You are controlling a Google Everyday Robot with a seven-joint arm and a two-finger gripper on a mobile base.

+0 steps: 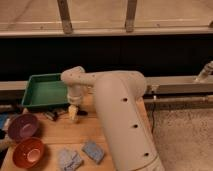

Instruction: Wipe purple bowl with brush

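Observation:
The purple bowl [22,126] stands at the left of the wooden table. A slim black thing, which looks like the brush [50,115], lies on the table between the bowl and my gripper; I cannot tell its bristle end. My gripper [74,115] points down just above the table, right of the brush and in front of the green tray. It is well to the right of the purple bowl.
A red-orange bowl [28,152] sits in front of the purple bowl. A green tray [45,90] stands at the back left. A crumpled grey-blue cloth and a grey-blue sponge lie at the front. My big arm covers the table's right half.

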